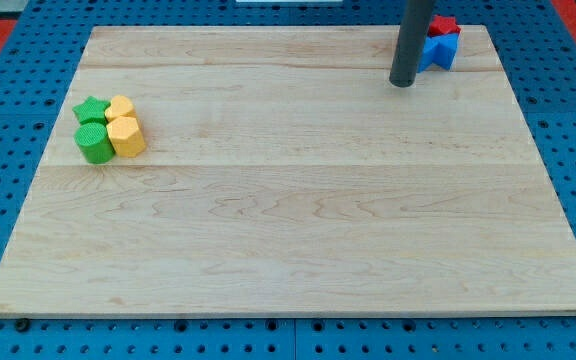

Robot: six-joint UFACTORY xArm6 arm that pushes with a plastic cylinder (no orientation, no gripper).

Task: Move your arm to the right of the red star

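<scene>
The red star (444, 26) sits near the board's top right corner, partly hidden behind my rod. A blue block (439, 52) lies against it on the view's bottom side. My tip (402, 83) rests on the board just left of and below the blue block, so it is to the view's left of the red star.
A cluster stands at the board's left: a green star (91, 109), a yellow block (120, 107), a green cylinder (94, 142) and a yellow hexagonal block (126, 136). The wooden board (298, 200) lies on a blue pegboard; its top edge is close behind the red star.
</scene>
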